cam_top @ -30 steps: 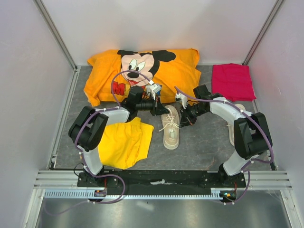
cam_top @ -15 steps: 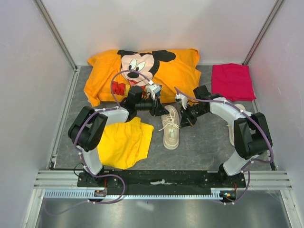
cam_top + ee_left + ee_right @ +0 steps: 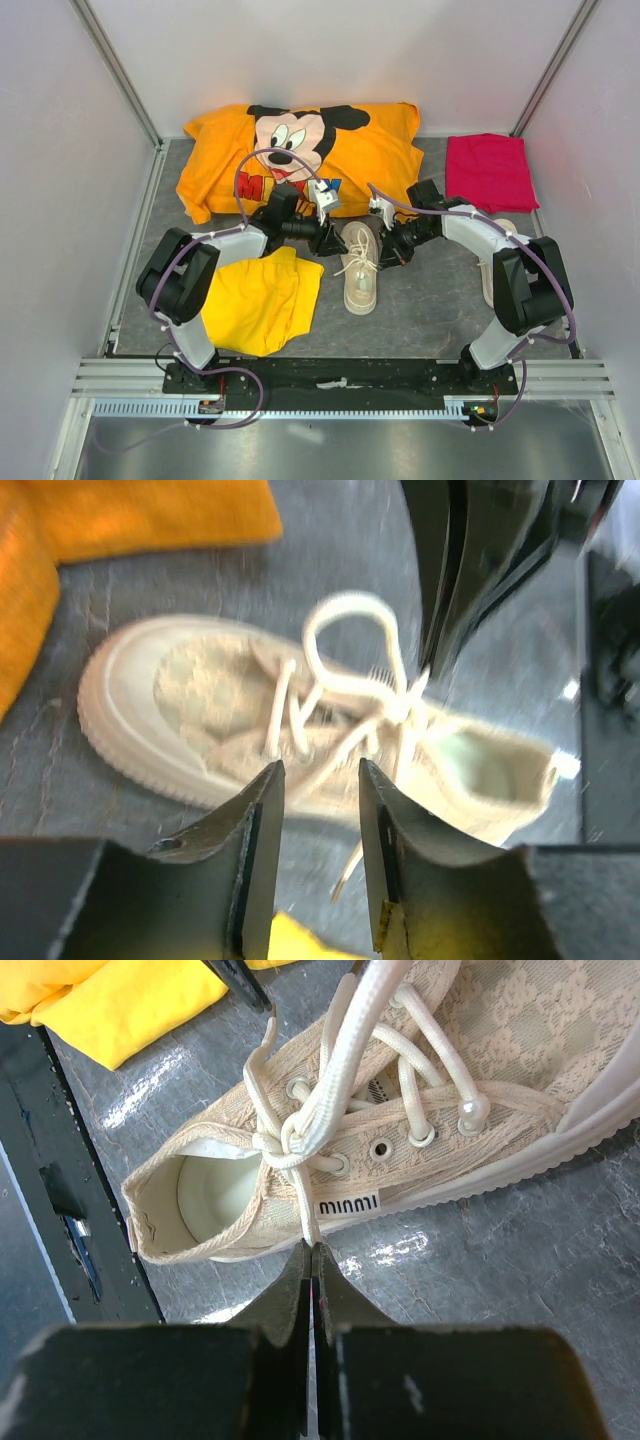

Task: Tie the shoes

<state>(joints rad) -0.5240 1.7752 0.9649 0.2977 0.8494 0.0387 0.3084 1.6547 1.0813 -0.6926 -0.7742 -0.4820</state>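
One cream-beige shoe (image 3: 360,285) lies on the grey mat between my arms, toe toward the back. Its white lace is knotted with a loop (image 3: 345,615) standing up over the tongue. My right gripper (image 3: 390,254) sits at the shoe's right side and is shut on a lace end (image 3: 310,1222), with the jaws (image 3: 312,1252) pressed together on it. My left gripper (image 3: 328,240) is just left of the shoe; its jaws (image 3: 320,775) are open and empty, a short way from the shoe (image 3: 180,710). The second shoe (image 3: 505,226) is mostly hidden under my right arm.
Yellow shorts (image 3: 255,300) lie at the near left, touching the left arm. An orange Mickey Mouse shirt (image 3: 370,150) lies across the back. A folded pink cloth (image 3: 488,170) is at the back right. Grey walls close in on the left, right and back.
My left wrist has turned and drawn slightly back to the left, away from the shoe. The right gripper and the shoe have not moved.
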